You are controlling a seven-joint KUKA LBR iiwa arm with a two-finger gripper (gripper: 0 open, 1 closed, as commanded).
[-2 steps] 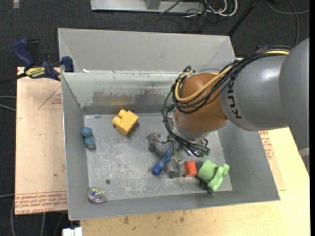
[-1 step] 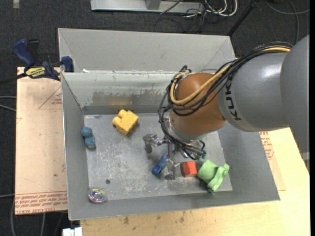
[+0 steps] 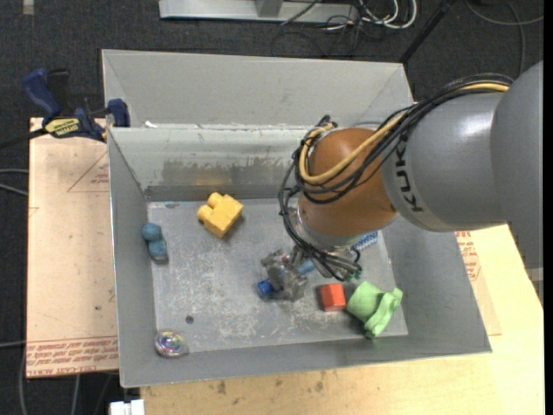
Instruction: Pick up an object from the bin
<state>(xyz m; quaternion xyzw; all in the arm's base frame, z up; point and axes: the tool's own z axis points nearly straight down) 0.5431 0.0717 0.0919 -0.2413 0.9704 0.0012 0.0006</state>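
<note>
My gripper [image 3: 283, 277] reaches down to the bin floor just right of centre, under the orange wrist cover. A small blue thing [image 3: 265, 290] lies right at its fingertips, on their lower left; whether it sits between them I cannot make out. Close on the right an orange-red block [image 3: 330, 296] rests on the floor. Beside that block, further right, lies a light green lumpy toy [image 3: 372, 308].
A yellow block [image 3: 219, 213] sits toward the back, left of centre. A grey-blue figure [image 3: 155, 241] lies by the left wall, and a shiny clear ball [image 3: 171, 345] rests in the front left corner. The arm and its cables hang over the bin's right side.
</note>
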